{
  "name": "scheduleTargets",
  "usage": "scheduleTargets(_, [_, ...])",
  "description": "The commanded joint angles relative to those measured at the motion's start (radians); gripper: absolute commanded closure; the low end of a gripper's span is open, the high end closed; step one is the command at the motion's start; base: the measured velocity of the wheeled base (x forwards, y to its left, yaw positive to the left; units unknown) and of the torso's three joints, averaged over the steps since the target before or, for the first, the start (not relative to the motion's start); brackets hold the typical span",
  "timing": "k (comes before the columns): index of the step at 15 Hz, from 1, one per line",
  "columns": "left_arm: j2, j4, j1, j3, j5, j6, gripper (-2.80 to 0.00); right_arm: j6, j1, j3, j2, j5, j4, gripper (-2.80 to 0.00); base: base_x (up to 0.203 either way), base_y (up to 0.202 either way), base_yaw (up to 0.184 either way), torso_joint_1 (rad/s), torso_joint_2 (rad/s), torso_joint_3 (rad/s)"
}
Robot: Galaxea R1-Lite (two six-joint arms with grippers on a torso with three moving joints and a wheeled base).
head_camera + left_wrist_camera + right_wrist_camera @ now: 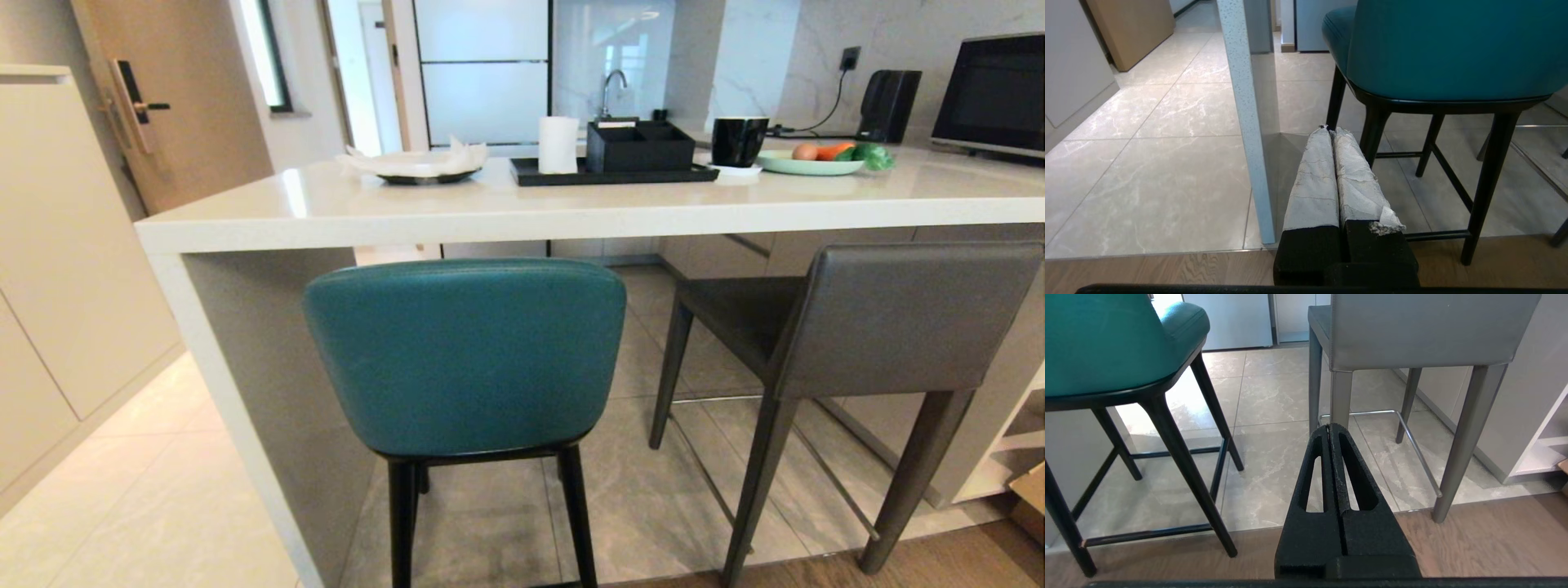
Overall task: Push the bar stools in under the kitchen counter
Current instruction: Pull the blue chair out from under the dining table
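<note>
1. Left gripper (1329, 132) and right gripper (1329, 428) are both pinched closed, empty, low, short of the stools.
2. Teal stool (465, 355) and grey stool (882, 327) stand out from the counter (571, 214) front edge, backs protruding.
3. Neither pushed yet; both remain.

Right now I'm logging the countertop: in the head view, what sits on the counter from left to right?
Dark plate with crumpled paper → white roll → black organizer box → black mug → green plate of vegetables, all on the kitchen counter.
</note>
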Motion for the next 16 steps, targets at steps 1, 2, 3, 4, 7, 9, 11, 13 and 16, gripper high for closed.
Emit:
scheduleTargets(1, [0.009, 0.042, 0.0, -0.091, -0.002, -0.003, 0.0, -0.016, 0.0, -0.007, 0.001, 0.002, 0.018, 0.0, 0.0, 0.0, 0.0, 0.0, 0.0, 0.0])
scheduleTargets(2, [0.041, 0.09, 0.0, -0.152, -0.009, -0.006, 0.0, -0.031, -0.001, -0.026, 0.006, -0.002, 0.026, 0.0, 0.0, 0.0, 0.0, 0.0, 0.0, 0.0])
scheduleTargets(3, [0.097, 0.11, -0.001, -0.195, -0.024, -0.008, 0.0, -0.034, -0.001, -0.075, 0.034, -0.007, 0.034, 0.0, 0.0, 0.0, 0.0, 0.0, 0.0, 0.0])
scheduleTargets(4, [0.167, 0.112, -0.005, -0.23, -0.042, -0.01, 0.0, -0.024, -0.001, -0.129, 0.095, -0.008, 0.036, 0.0, 0.0, 0.0, 0.0, 0.0, 0.0, 0.0])
scheduleTargets(7, [0.462, -0.062, -0.055, -0.271, -0.068, -0.026, 0.0, 0.06, 0.0, -0.302, 0.454, -0.007, -0.028, 0.0, 0.0, 0.0, 0.0, 0.0, 0.0, 0.0])
scheduleTargets(9, [0.692, -0.238, -0.073, -0.274, -0.073, -0.029, 0.0, 0.093, 0.0, -0.369, 0.714, -0.008, -0.145, 0.0, 0.0, 0.0, 0.0, 0.0, 0.0, 0.0])
scheduleTargets(11, [0.942, -0.421, -0.081, -0.276, -0.077, -0.033, 0.0, 0.113, 0.003, -0.413, 0.972, -0.008, -0.315, 0.0, 0.0, 0.0, 0.0, 0.0, 0.0, 0.0])
scheduleTargets(13, [1.178, -0.652, -0.085, -0.269, -0.086, -0.036, 0.0, 0.129, 0.023, -0.449, 1.198, -0.01, -0.5, 0.0, 0.0, 0.0, 0.0, 0.0, 0.0, 0.0])
scheduleTargets(16, [1.484, -0.99, -0.085, -0.257, -0.118, -0.039, 0.0, 0.182, 0.179, -0.518, 1.404, -0.014, -0.661, 0.0, 0.0, 0.0, 0.0, 0.0, 0.0, 0.0])
